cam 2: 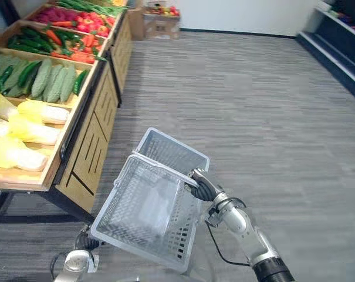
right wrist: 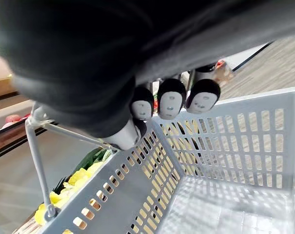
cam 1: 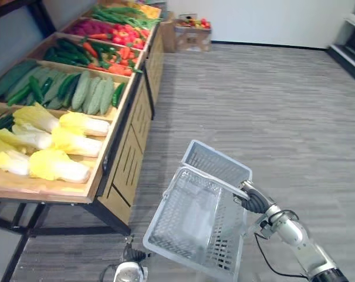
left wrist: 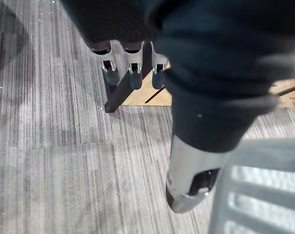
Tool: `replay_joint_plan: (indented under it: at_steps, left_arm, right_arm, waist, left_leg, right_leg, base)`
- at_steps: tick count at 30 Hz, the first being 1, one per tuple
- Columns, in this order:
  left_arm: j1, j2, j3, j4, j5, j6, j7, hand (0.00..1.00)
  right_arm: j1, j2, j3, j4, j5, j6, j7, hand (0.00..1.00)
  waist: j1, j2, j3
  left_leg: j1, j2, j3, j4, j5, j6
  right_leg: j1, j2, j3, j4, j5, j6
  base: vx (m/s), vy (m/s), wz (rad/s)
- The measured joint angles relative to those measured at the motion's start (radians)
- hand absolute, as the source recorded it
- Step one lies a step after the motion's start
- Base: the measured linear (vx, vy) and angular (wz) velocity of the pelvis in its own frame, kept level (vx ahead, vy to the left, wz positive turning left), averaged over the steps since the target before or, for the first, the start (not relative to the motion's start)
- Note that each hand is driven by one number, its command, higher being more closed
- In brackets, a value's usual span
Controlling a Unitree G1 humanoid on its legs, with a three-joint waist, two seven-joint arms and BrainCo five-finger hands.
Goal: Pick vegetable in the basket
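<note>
My right hand is clamped on the handle of the grey basket, fingers curled round the thin bar, and the basket hangs tilted over the floor, just off the near right corner of the wooden stand. From the right wrist I look straight into it and see its slotted walls and mesh bottom.

My left hand hangs low beside the stand's dark leg. Its fingers are relaxed and apart from the thumb, with nothing in them.

The vegetables all lie on the stand. Yellow-white cabbages fill the nearest compartment. Pale and dark green cucumbers are in the one behind it, and red and orange peppers lie farther back. A cardboard box with red produce sits on the floor past the stand's far end.
</note>
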Motion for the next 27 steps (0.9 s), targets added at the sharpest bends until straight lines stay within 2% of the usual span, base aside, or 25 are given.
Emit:
replay_joint_plan:
  at_steps: [1,2,3,4,6,7,9,10,11,12,14,15,16,17,18,19,21,22,23,24,25,26,27]
  left_arm:
    - [0.013,-0.022,0.004,0.009,0.000,0.005,0.000,0.00]
    - [0.018,-0.027,0.008,0.009,0.000,0.007,0.000,0.00]
    - [0.025,-0.036,0.025,0.015,-0.001,0.009,0.000,0.00]
    - [0.026,-0.040,0.038,0.025,-0.002,0.010,0.000,0.00]
    - [0.026,-0.053,0.058,0.071,-0.003,0.017,0.001,0.00]
    - [0.035,-0.059,0.060,0.085,-0.007,0.017,0.000,0.00]
    - [0.036,-0.063,0.062,0.088,-0.041,0.016,0.000,0.00]
    - [0.038,-0.064,0.078,0.085,-0.042,0.018,0.001,0.00]
    - [0.040,-0.063,0.085,0.085,-0.042,0.020,0.004,0.00]
    - [0.049,-0.060,0.100,0.084,-0.042,0.024,0.005,0.00]
    - [0.070,-0.063,0.113,0.083,-0.042,0.029,0.008,0.00]
    - [0.081,-0.063,0.113,0.086,-0.042,0.041,0.007,0.00]
    - [0.092,-0.069,0.112,0.094,-0.042,0.047,0.005,0.00]
    - [0.092,-0.072,0.112,0.101,-0.042,0.052,0.005,0.00]
    - [0.089,-0.077,0.116,0.124,-0.039,0.058,0.006,0.00]
    - [0.089,-0.069,0.118,0.124,-0.039,0.066,0.008,0.00]
    - [0.085,-0.064,0.119,0.135,-0.039,0.083,0.007,0.00]
    - [0.091,-0.066,0.121,0.162,-0.040,0.091,0.008,0.00]
    - [0.108,-0.071,0.121,0.167,-0.040,0.100,0.008,0.00]
    - [0.136,-0.080,0.123,0.168,-0.040,0.104,0.008,0.00]
    - [0.154,-0.087,0.129,0.170,-0.039,0.105,0.008,0.00]
    - [0.187,-0.102,0.153,0.186,-0.039,0.121,0.006,0.00]
    - [0.197,-0.107,0.165,0.185,-0.039,0.127,0.005,0.00]
  right_arm:
    - [-0.022,-0.003,0.003,0.025,0.001,0.007,0.007,1.00]
    - [-0.034,-0.004,0.008,0.031,0.002,0.011,0.017,1.00]
    - [-0.057,-0.005,0.012,0.036,0.001,0.023,0.027,1.00]
    - [-0.062,-0.005,0.012,0.036,0.001,0.026,0.029,1.00]
    - [-0.059,-0.014,0.013,0.037,0.007,0.027,0.050,1.00]
    - [-0.052,-0.013,0.015,0.036,0.007,0.026,0.062,1.00]
    - [-0.045,-0.020,0.007,0.039,0.017,0.025,0.068,1.00]
    - [-0.045,-0.018,0.008,0.043,0.016,0.025,0.069,1.00]
    - [-0.045,-0.016,0.010,0.045,0.016,0.025,0.069,1.00]
    - [-0.045,-0.015,0.012,0.049,0.016,0.025,0.070,1.00]
    - [-0.046,-0.017,0.011,0.066,0.016,0.024,0.070,1.00]
    - [-0.046,-0.019,0.010,0.076,0.016,0.025,0.070,1.00]
    - [-0.044,-0.033,0.009,0.076,0.017,0.025,0.071,1.00]
    - [-0.045,-0.050,0.006,0.076,0.017,0.026,0.072,1.00]
    - [-0.043,-0.043,0.007,0.082,0.017,0.028,0.077,1.00]
    - [-0.043,-0.043,0.007,0.080,0.017,0.028,0.077,1.00]
    - [-0.046,-0.038,0.003,0.080,0.017,0.028,0.077,1.00]
    - [-0.048,-0.032,0.004,0.081,0.016,0.027,0.077,1.00]
    - [-0.048,-0.032,0.005,0.082,0.016,0.022,0.078,1.00]
    - [-0.049,-0.033,0.005,0.082,0.016,0.010,0.078,1.00]
    - [-0.050,-0.033,0.005,0.082,0.016,0.001,0.078,1.00]
    - [-0.052,-0.026,0.014,0.082,0.016,-0.021,0.080,1.00]
    - [-0.052,-0.026,0.017,0.081,0.016,-0.028,0.084,1.00]
  waist:
    - [0.028,0.055,-0.011]
    - [0.034,0.068,-0.013]
    - [0.040,0.090,-0.012]
    - [0.040,0.092,-0.013]
    - [0.035,0.092,-0.012]
    - [0.040,0.082,-0.009]
    - [0.040,0.081,-0.010]
    - [0.051,0.076,-0.007]
    - [0.057,0.072,-0.005]
    - [0.066,0.061,0.001]
    - [0.073,0.050,0.008]
    - [0.078,0.055,0.008]
    - [0.076,0.077,-0.004]
    - [0.078,0.097,-0.003]
    - [0.075,0.090,-0.012]
    - [0.077,0.071,-0.012]
    - [0.082,0.053,-0.001]
    - [0.095,0.044,0.005]
    - [0.102,0.042,0.006]
    - [0.106,0.050,0.002]
    - [0.108,0.057,0.001]
    - [0.115,0.050,-0.010]
    - [0.116,0.043,-0.018]
  left_leg:
    - [-0.016,0.051,0.007,0.061,-0.007,-0.001]
    - [-0.025,0.062,0.005,0.099,0.001,-0.004]
    - [-0.050,0.083,0.012,0.178,0.034,-0.009]
    - [-0.067,0.090,0.021,0.223,0.067,-0.010]
    - [-0.149,0.118,0.086,0.432,0.280,-0.018]
    - [-0.200,0.146,0.129,0.580,0.411,-0.031]
    - [-0.314,0.236,0.204,0.796,0.310,0.001]
    - [-0.388,0.280,0.231,0.842,0.263,0.009]
    - [-0.415,0.293,0.240,0.839,0.244,0.011]
    - [-0.456,0.300,0.258,0.797,0.213,0.015]
    - [-0.481,0.300,0.299,0.642,0.196,0.007]
    - [-0.476,0.289,0.341,0.479,0.205,0.008]
    - [-0.465,0.284,0.384,0.284,0.297,0.011]
    - [-0.461,0.287,0.402,0.216,0.339,0.003]
    - [-0.427,0.246,0.419,0.142,0.322,0.004]
    - [-0.424,0.215,0.452,0.082,0.322,0.004]
    - [-0.425,0.205,0.536,0.051,0.321,0.005]
    - [-0.424,0.211,0.628,0.062,0.315,0.014]
    - [-0.421,0.219,0.699,0.082,0.301,0.036]
    - [-0.412,0.235,0.775,0.107,0.260,0.098]
    - [-0.404,0.242,0.788,0.113,0.231,0.129]
    - [-0.392,0.225,0.790,0.126,0.181,0.145]
    - [-0.394,0.214,0.789,0.124,0.166,0.138]
  right_leg:
    - [-0.008,0.045,-0.021,0.052,-0.039,-0.036]
    - [-0.007,0.058,-0.029,0.064,-0.059,-0.037]
    - [0.008,0.086,-0.045,0.074,-0.081,-0.058]
    - [0.019,0.097,-0.050,0.073,-0.089,-0.067]
    - [0.117,0.111,-0.066,0.015,-0.103,-0.078]
    - [0.204,0.105,-0.057,-0.046,-0.120,-0.081]
    - [0.292,0.106,-0.067,-0.103,-0.149,-0.079]
    - [0.328,0.105,-0.066,-0.122,-0.153,-0.082]
    - [0.346,0.101,-0.067,-0.134,-0.155,-0.080]
    - [0.384,0.082,-0.073,-0.154,-0.170,-0.061]
    - [0.422,0.054,-0.081,-0.165,-0.189,-0.034]
    - [0.442,0.032,-0.094,-0.160,-0.209,-0.010]
    - [0.444,0.027,-0.116,-0.143,-0.232,0.015]
    - [0.449,0.032,-0.127,-0.135,-0.244,0.027]
    - [0.464,0.013,-0.164,-0.138,-0.256,0.038]
    - [0.482,-0.007,-0.211,-0.171,-0.262,0.050]
    - [0.511,-0.016,-0.268,-0.210,-0.252,0.064]
    - [0.539,-0.022,-0.301,-0.235,-0.247,0.072]
    - [0.560,-0.027,-0.322,-0.244,-0.252,0.081]
    - [0.576,-0.028,-0.343,-0.238,-0.271,0.100]
    - [0.578,-0.028,-0.347,-0.221,-0.290,0.106]
    - [0.566,-0.066,-0.348,-0.142,-0.343,0.120]
    - [0.550,-0.082,-0.347,-0.112,-0.360,0.123]
  base:
    - [0.61,-0.210,0.15]
    - [0.60,-0.197,-0.31]
    - [0.47,-0.158,-0.19]
    - [0.54,-0.174,-0.22]
    - [0.55,-0.155,-0.17]
    - [0.48,-0.114,-0.09]
    - [0.40,-0.092,0.02]
    - [0.32,-0.073,0.00]
    - [0.27,-0.026,-0.03]
    - [0.23,0.020,0.05]
    - [0.21,0.079,0.16]
    - [0.19,0.159,0.40]
    - [0.24,0.234,0.51]
    - [0.21,0.205,0.87]
    - [0.24,0.273,1.14]
    - [0.16,0.175,1.26]
    - [0.11,0.145,1.02]
    - [0.09,0.145,0.90]
    - [0.09,0.143,0.80]
    - [0.08,0.126,0.51]
    - [0.15,0.174,0.36]
    - [0.15,0.162,0.13]
    - [0.18,0.174,0.09]
